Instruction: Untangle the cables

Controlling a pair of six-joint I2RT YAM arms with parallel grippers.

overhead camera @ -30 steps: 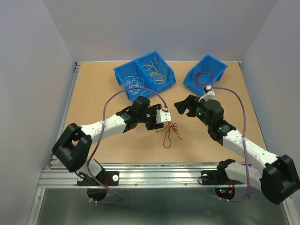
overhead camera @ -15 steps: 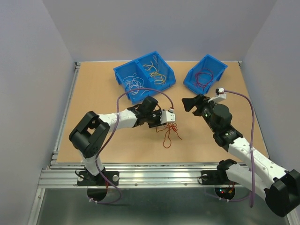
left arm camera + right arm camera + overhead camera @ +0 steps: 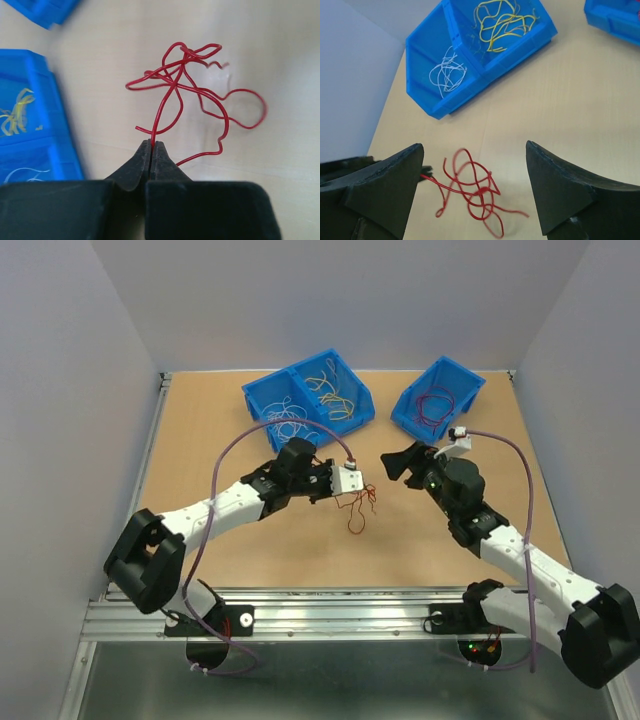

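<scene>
Left wrist view alone shows the left claw (image 3: 151, 149) clamped on the red cables (image 3: 175, 86); right wrist view shows the right claw (image 3: 475, 150) gaping wide.

Setting: robotics lab test cell. Evidence: a light wooden tabletop (image 3: 200, 450) boxed in on three sides by plain pale grey walls (image 3: 60, 390). A slotted aluminium rail (image 3: 330, 615) runs along the near edge, carrying two white-and-black robot arms (image 3: 215, 508) with thick purple cables (image 3: 240, 440) looped along them. Blue plastic storage bins (image 3: 258, 408) at the far side hold thin curly wires (image 3: 502, 22) — each colour in its own compartment.
</scene>
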